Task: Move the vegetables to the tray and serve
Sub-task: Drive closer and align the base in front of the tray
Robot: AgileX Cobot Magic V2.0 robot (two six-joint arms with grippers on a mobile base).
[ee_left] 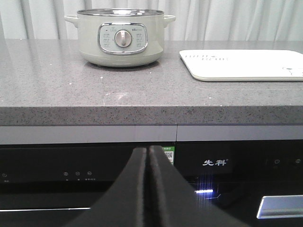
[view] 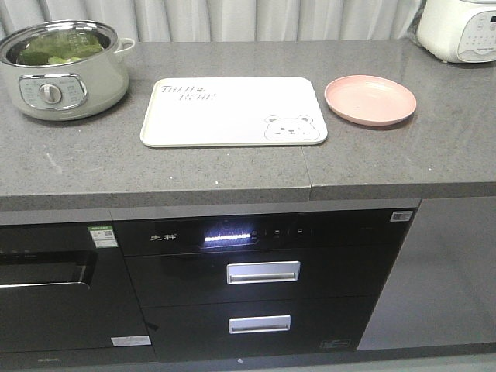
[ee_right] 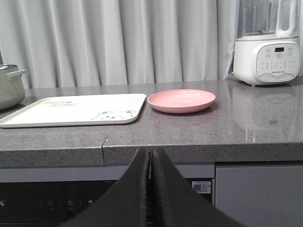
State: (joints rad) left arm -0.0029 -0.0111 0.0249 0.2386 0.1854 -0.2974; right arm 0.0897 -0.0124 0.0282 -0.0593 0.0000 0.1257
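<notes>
My left gripper (ee_left: 149, 155) and right gripper (ee_right: 150, 158) hung low before the counter (view: 372, 155), each with its jaws pressed together.
The vegetables (view: 58, 48) lay in the pot (view: 70, 85), just left of the tray (view: 232, 116).
</notes>
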